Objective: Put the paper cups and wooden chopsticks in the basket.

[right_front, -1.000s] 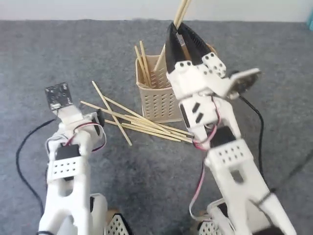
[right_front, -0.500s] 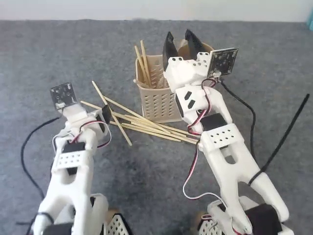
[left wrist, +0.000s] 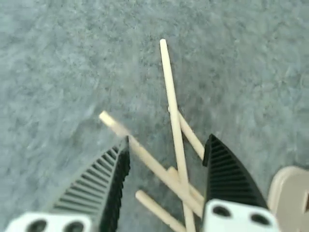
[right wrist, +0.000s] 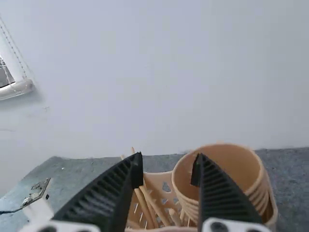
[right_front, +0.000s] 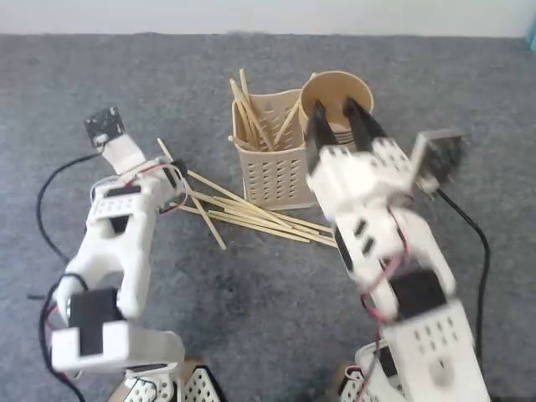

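A beige perforated basket point(right_front: 270, 172) stands mid-table, holding stacked paper cups point(right_front: 338, 94) and several upright wooden chopsticks point(right_front: 249, 113). More loose chopsticks point(right_front: 251, 216) lie fanned on the carpet in front of it. My left gripper point(right_front: 176, 177) is low over their left ends; in the left wrist view it point(left wrist: 169, 141) is open, with crossed chopsticks point(left wrist: 173, 121) between its fingers. My right gripper point(right_front: 337, 127) hangs just in front of the cups, open and empty. The right wrist view shows it point(right wrist: 167, 159) before the cups point(right wrist: 227, 174) and basket point(right wrist: 159, 200).
Grey carpet point(right_front: 268, 318) covers the table, with a pale wall point(right wrist: 154, 72) behind the basket. Black cables point(right_front: 42, 226) trail beside both arm bases. Open carpet lies left of and in front of the chopstick pile.
My right gripper let go of the chopsticks it held above the basket, and they now stand inside it. It then drew back. My left arm moved forward over the loose chopsticks.
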Controlling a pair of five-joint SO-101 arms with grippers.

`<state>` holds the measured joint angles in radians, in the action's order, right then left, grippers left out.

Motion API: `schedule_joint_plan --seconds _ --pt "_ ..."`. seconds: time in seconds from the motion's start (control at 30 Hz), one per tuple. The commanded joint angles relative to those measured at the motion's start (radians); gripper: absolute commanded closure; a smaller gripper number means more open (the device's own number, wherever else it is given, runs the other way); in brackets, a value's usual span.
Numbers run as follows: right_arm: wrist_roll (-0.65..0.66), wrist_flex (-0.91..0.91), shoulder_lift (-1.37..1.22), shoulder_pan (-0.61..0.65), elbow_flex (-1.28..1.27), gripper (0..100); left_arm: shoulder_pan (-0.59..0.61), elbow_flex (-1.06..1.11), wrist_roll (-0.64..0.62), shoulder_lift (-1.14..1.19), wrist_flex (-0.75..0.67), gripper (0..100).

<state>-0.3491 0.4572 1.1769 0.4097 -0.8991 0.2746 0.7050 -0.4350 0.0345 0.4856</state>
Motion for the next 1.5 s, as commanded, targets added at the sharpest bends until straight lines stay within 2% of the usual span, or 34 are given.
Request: schedule_joint_plan --seconds 0.0,0.2,0.4,0.47,0.6,0.9,1.07,1.2,1.47 --pt "-0.015 0.134 0.226 -0.008 -0.044 83.3 0.005 -0.160 -0.035 0.068 0.057 76" --pt "-0.014 0.325 0.467 -0.016 -0.238 83.3 0.005 -0.311 -0.075 0.172 0.163 76" --pt "-0.014 0.340 0.644 -0.016 -0.522 83.3 0.000 -0.409 -0.095 0.235 0.282 77" --pt "-0.015 0.335 0.642 -0.016 -0.582 83.3 -0.002 -0.415 -0.094 0.239 0.304 82" --pt "-0.020 0.338 0.639 -0.045 -0.631 83.3 -0.002 -0.412 -0.091 0.239 0.311 100" --pt "-0.021 0.397 0.639 -0.147 -0.664 83.3 -0.002 -0.410 -0.091 0.221 0.353 99" --pt "-0.021 0.496 0.639 -0.153 -0.658 83.3 -0.003 -0.397 -0.094 0.110 0.397 99" --pt "-0.021 0.499 0.639 -0.153 -0.660 83.3 -0.009 -0.403 -0.095 -0.034 0.428 99" --pt "-0.017 0.501 0.639 -0.153 -0.666 83.3 -0.021 -0.414 -0.072 -0.540 0.419 99"
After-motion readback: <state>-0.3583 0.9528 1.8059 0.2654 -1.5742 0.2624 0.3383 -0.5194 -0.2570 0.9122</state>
